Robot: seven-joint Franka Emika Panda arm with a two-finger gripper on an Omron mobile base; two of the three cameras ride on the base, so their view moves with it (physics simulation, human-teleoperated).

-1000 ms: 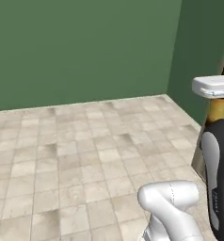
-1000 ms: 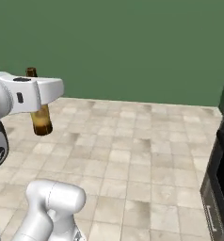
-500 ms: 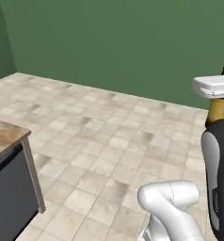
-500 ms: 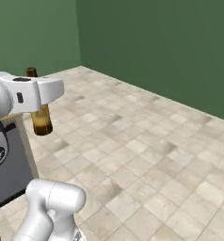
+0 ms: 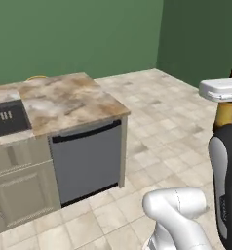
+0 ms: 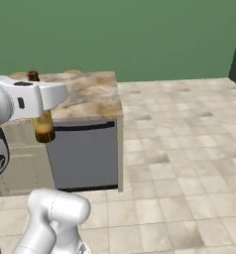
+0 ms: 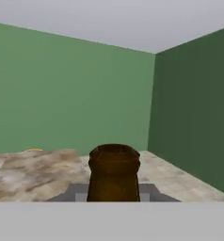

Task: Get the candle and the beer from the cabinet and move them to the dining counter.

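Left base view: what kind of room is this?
Likely a kitchen: an island with a beige-brown marbled stone top, a dark grey sink set in it, and a grey dishwasher-like front panel below, on beige tiled floor.

Dining counter (image 5: 69, 100) with beige-brown marbled stone top, standing on pale tiled floor (image 5: 171, 122) before green walls. Dark grey sink (image 5: 6, 119) sunk into the top, toward the counter's left end in the left base view. Grey dishwasher front (image 5: 86, 158) with dark bar handle under the counter's near edge, beside beige panelled doors. Small yellowish thing at the counter's far edge, too small to identify. Same counter (image 6: 92, 94) seen in the right base view.
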